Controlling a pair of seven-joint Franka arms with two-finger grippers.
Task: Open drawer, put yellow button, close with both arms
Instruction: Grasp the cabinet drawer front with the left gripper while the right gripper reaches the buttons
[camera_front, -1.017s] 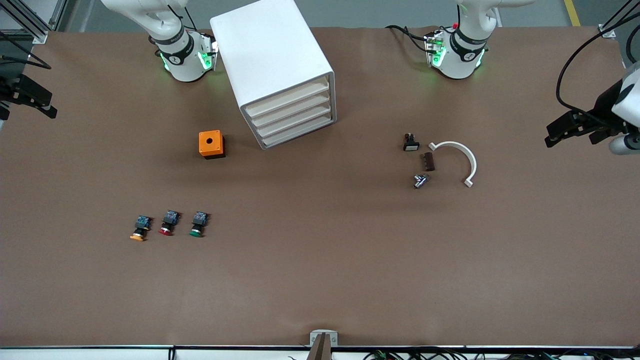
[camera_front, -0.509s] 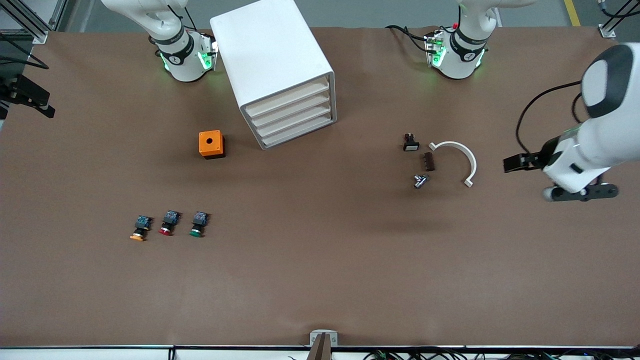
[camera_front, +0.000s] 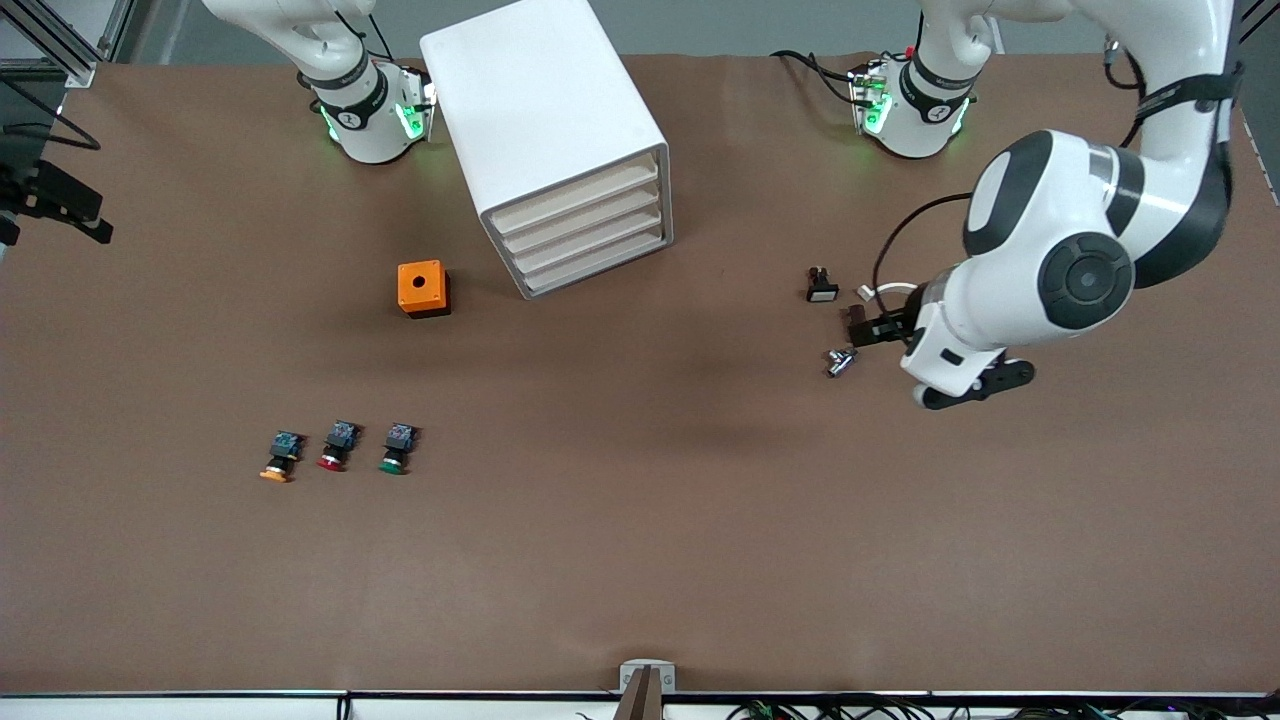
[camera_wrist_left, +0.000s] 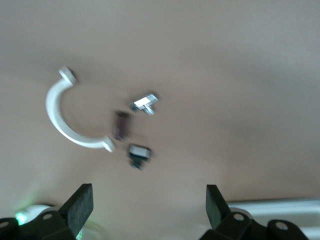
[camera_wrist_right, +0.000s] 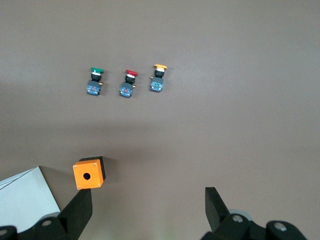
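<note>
The white cabinet (camera_front: 545, 120) stands between the arm bases with all four drawers shut; the drawer (camera_front: 575, 195) is the top one. The yellow button (camera_front: 279, 460) lies nearer the front camera toward the right arm's end, beside a red-capped (camera_front: 336, 448) and a green-capped button (camera_front: 397, 450). It also shows in the right wrist view (camera_wrist_right: 158, 79). My left gripper (camera_front: 866, 330) is open and empty over a group of small parts. My right gripper (camera_front: 55, 195) is open and empty, high over the table's edge at the right arm's end. Both are far from the drawer.
An orange box with a hole (camera_front: 423, 288) sits beside the cabinet. Under my left gripper (camera_wrist_left: 147, 205) lie a white curved bracket (camera_wrist_left: 62, 117), a brown piece (camera_wrist_left: 120, 125), a silver piece (camera_wrist_left: 145, 102) and a small black switch (camera_wrist_left: 138, 154).
My left arm has swung in from the table's edge at its own end to above the small parts. My right gripper has hardly moved.
</note>
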